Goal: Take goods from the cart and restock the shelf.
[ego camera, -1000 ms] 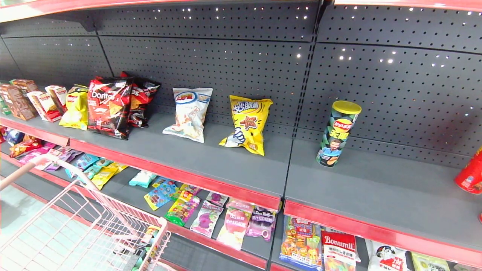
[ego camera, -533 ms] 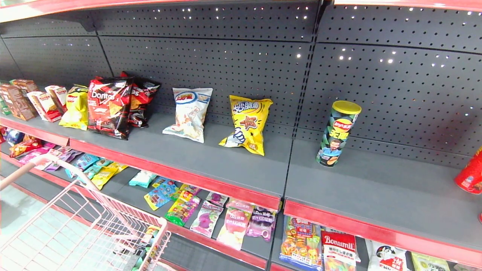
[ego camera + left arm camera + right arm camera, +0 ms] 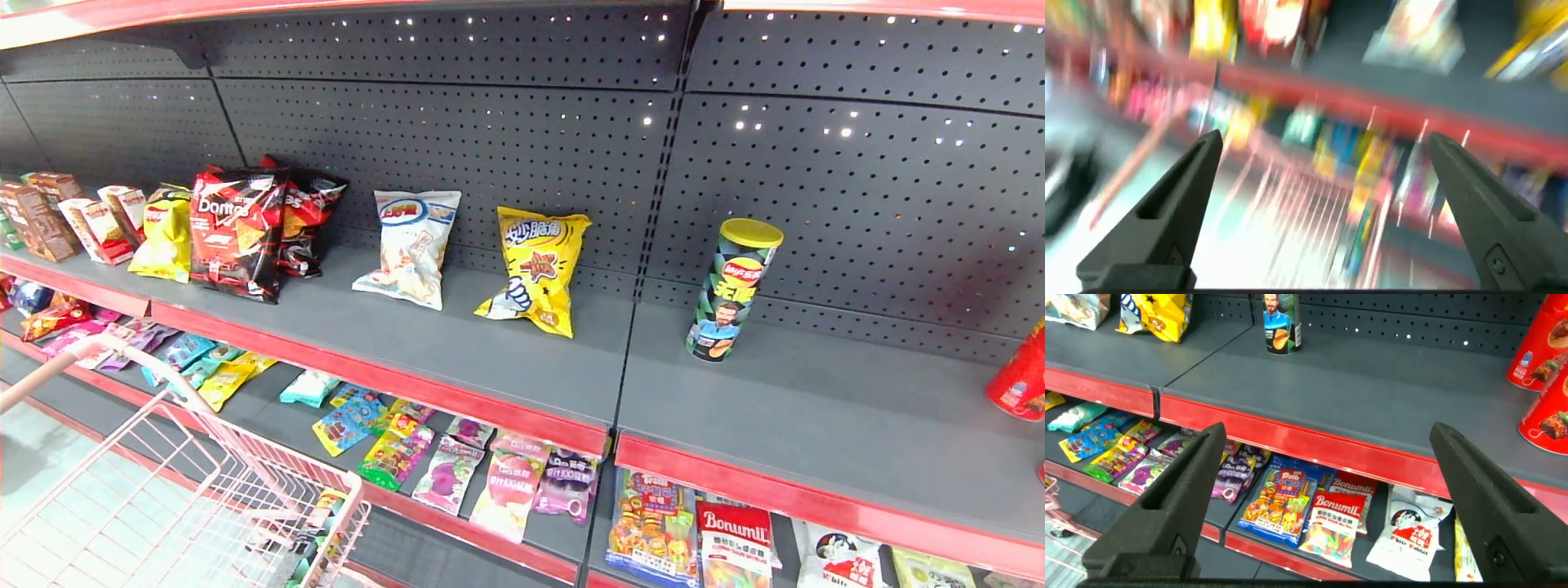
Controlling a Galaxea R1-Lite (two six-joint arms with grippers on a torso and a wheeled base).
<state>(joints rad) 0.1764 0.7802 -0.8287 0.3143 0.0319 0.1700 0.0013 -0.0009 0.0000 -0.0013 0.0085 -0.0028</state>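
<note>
The pink wire cart (image 3: 171,498) stands at the lower left of the head view, with a few packets low in its near corner. The grey shelf (image 3: 506,359) with a red front edge holds chip bags: a dark one (image 3: 237,233), a white one (image 3: 412,245) and a yellow one (image 3: 539,265), plus a yellow-lidded chip can (image 3: 731,290). My left gripper (image 3: 1323,155) is open above the cart (image 3: 1315,212), with nothing between its fingers. My right gripper (image 3: 1327,441) is open in front of the shelf edge (image 3: 1315,433), empty, with the can (image 3: 1280,322) beyond it.
Small boxes (image 3: 49,212) crowd the shelf's far left. Red cans (image 3: 1020,376) stand at the right end. The lower shelf holds rows of candy packets (image 3: 457,465). A wide bare stretch of shelf lies between the can and the red cans.
</note>
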